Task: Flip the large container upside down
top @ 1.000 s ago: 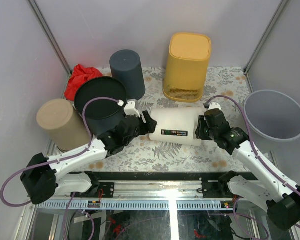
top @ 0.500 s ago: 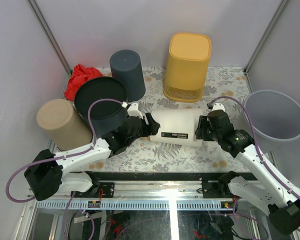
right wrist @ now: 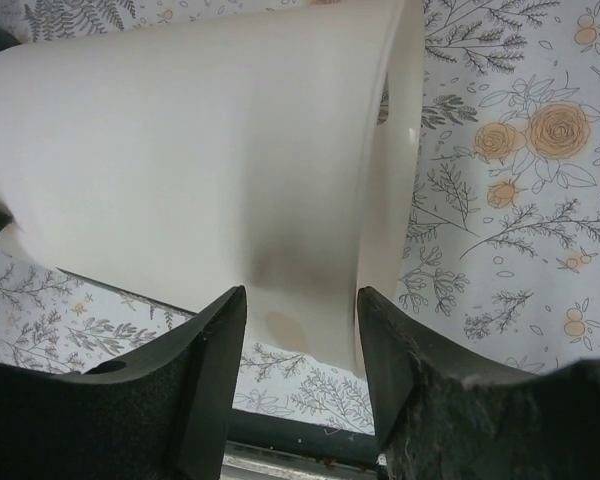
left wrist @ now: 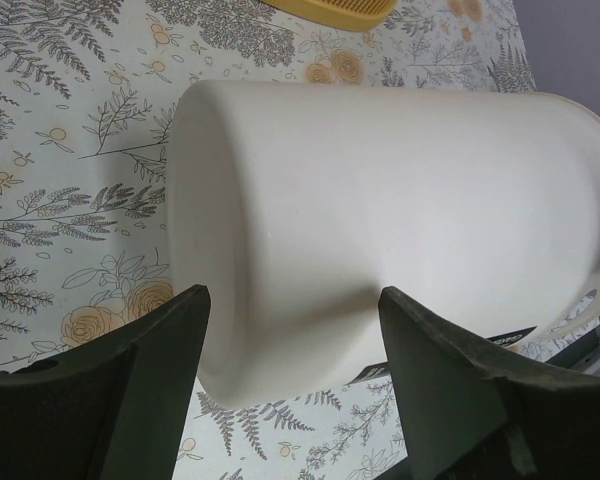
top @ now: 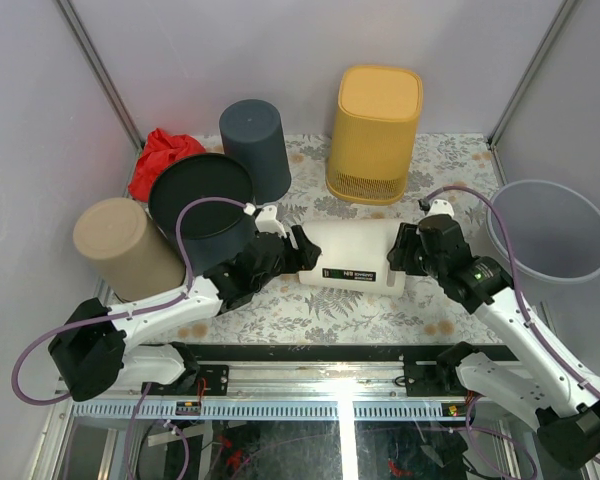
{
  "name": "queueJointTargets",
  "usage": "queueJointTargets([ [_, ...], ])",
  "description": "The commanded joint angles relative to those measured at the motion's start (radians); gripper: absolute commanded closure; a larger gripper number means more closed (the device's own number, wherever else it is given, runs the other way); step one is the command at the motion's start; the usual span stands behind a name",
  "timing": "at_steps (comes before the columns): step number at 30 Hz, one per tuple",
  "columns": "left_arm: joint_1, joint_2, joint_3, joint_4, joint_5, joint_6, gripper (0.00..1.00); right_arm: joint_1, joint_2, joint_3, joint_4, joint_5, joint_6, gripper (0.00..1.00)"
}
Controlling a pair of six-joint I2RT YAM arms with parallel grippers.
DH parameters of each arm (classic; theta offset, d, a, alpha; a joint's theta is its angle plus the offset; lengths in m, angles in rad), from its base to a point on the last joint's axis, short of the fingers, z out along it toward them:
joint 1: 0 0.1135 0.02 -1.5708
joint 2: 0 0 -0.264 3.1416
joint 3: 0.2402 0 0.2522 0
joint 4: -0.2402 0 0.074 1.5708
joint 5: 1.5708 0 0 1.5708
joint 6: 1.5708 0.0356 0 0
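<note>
While the white container [top: 352, 250] lies on its side on the table [top: 450, 160], left jaws wide apart at its closed end and right jaws apart by its rim, I'd say both must close firmly before tipping its mouth downward.

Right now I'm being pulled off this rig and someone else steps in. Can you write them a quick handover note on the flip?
Left gripper: open, jaws wide at the closed base of the white container, not clamping it.
Right gripper: open, at the rim end, no grip visible.
Container: on its side on the table, between both grippers.
Done: roughly halfway, since it lies sideways.
Left: regrip, then turn it until the mouth faces down.
</note>
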Motion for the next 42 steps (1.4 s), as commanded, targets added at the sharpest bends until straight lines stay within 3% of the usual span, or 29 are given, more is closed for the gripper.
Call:
queueJointTargets([
  [1,0.006,0.015,0.025,0.043,-0.001,0.004,0.32,0.007,0.031,0.043,0.054,-0.007,0.016,0.44],
  [25,0.085,0.06,0.097,0.032,0.063,0.019,0.32,0.006,0.097,0.078,0.091,0.112,0.017,0.37],
  [42,0.083,0.065,0.116,-0.02,0.172,-0.033,0.37,0.006,0.172,0.15,0.077,0.036,0.008,0.38],
])
